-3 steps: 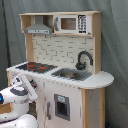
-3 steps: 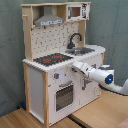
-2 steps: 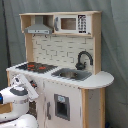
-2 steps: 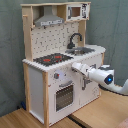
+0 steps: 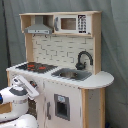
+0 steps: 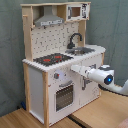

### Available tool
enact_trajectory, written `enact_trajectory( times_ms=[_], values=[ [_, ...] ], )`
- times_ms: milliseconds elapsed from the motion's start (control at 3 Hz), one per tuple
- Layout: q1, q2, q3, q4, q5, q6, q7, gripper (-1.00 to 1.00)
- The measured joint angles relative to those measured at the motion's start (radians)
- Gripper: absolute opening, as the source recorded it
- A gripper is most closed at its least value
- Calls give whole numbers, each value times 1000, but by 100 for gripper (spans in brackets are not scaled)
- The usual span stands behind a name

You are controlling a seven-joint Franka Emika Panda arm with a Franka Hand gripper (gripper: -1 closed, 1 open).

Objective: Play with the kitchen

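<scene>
The gripper [image 6: 76,68] reaches in at the front panel of the kitchen [image 6: 50,60], just under the hob [image 6: 52,59], near the knobs [image 6: 56,76]; whether its fingers are spread or closed cannot be told. The kitchen stands upright on the wooden tabletop [image 6: 95,112]. The oven door [image 6: 64,95] looks shut, the tap [image 6: 75,39] and sink [image 5: 72,74] untouched: the play seems barely begun

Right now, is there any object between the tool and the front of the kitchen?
Nothing visible. In the second exterior view the tool is right at the kitchen front panel, just below the counter edge, with no object between them.
</scene>
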Motion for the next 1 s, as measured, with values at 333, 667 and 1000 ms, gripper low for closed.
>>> enact_trajectory(
  times_ms=[333,667,1000],
  values=[
    [2,0,0,2,0,-11,-130,-100],
    [3,0,0,4,0,-19,-252,-100],
    [4,-2,0,5,0,-20,-365,-100]
  ],
)
